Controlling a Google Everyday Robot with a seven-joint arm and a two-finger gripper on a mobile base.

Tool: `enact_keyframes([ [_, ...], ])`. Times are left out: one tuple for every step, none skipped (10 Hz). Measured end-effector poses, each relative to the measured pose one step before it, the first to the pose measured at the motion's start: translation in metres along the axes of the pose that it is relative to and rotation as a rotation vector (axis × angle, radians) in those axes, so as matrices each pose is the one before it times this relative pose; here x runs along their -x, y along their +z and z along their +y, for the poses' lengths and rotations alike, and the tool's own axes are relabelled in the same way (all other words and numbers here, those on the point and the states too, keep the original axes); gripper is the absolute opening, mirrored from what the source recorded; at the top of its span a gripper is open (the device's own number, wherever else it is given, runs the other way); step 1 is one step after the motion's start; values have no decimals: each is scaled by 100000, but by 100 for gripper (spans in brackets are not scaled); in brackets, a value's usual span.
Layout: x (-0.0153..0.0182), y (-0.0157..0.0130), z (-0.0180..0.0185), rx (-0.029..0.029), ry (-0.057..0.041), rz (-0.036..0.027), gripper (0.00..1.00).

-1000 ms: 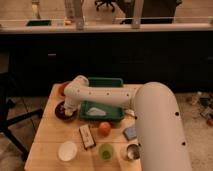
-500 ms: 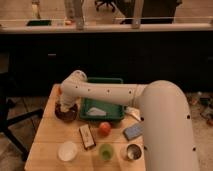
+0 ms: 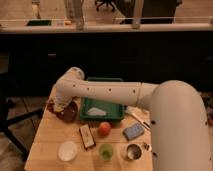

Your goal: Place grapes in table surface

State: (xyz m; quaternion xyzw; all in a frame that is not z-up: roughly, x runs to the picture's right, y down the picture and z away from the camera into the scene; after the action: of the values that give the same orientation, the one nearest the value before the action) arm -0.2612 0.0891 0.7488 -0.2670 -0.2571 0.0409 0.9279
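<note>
White arm point(image 3: 107, 93) reaches over the dark red bowl point(image 3: 67, 112) on the table surface point(image 3: 50, 145). The gripper point(image 3: 56, 106) sits there; its grip cannot be told.

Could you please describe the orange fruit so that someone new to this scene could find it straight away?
On the table surface, look just in front of the green tray, near the middle of its front edge. The orange fruit sits there, between a pale flat packet and a blue-grey pouch. The gripper is in view at the table's far left.
</note>
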Motion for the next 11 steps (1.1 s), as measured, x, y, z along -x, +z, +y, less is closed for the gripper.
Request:
enact_keyframes([
  [698, -442, 980, 1286, -2752, -1669, 0],
  [599, -225, 1353, 2066, -2835, -1681, 0],
  [570, -108, 1263, 2133, -2405, -1307, 0],
  [636, 17, 1674, 3190, -2909, -1369, 0],
  [547, 211, 1786, 4061, -2651, -1061, 0],
  [204, 325, 962, 2470, -1320, -338, 0],
  [-119, 732, 978, 3401, -569, 49, 0],
  [-434, 1168, 637, 3742, -153, 471, 0],
  [-478, 1127, 396, 2874, 168, 505, 0],
  [-566, 1367, 362, 3111, 180, 1000, 0],
  [100, 289, 79, 657, -237, 55, 1],
])
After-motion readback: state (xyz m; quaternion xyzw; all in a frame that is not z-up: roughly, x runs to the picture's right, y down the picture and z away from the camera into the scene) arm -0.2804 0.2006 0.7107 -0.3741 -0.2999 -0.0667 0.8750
